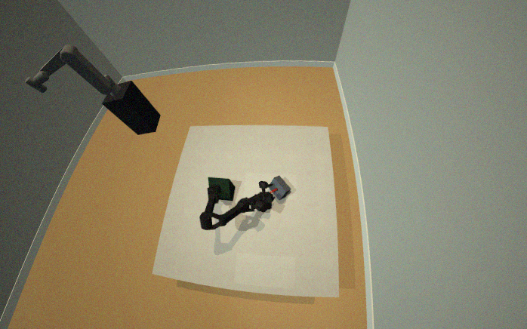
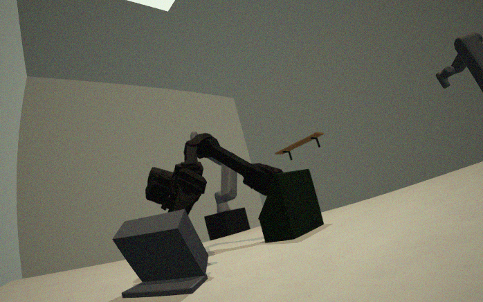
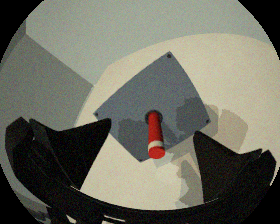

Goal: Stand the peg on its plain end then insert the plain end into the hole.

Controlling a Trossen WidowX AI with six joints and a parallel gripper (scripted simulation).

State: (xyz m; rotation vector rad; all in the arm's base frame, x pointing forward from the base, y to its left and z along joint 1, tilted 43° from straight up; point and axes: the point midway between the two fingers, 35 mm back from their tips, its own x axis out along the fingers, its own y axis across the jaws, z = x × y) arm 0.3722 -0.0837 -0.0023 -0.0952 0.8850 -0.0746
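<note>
The red peg point(image 3: 155, 131) point(image 1: 273, 190) stands out of the hole in the sloped panel point(image 3: 163, 82) point(image 1: 281, 188). Its plain end is inside the hole and its white-banded end points out toward the wrist camera. How deep it sits cannot be told. The panel also shows from behind in the exterior view point(image 2: 157, 255), where the peg is hidden. My gripper point(image 3: 153, 129) is wide open, with one finger well to each side of the peg and touching neither side of it. In the exterior view the fingers are only partly hidden behind the panel.
The arm rises from beside a dark green block point(image 1: 223, 189) point(image 2: 292, 206) on the pale table point(image 1: 257, 151) point(image 2: 385, 255). A grey arm on a black pedestal point(image 1: 132, 108) stands off the table. A wooden shelf point(image 2: 299, 143) is on the wall.
</note>
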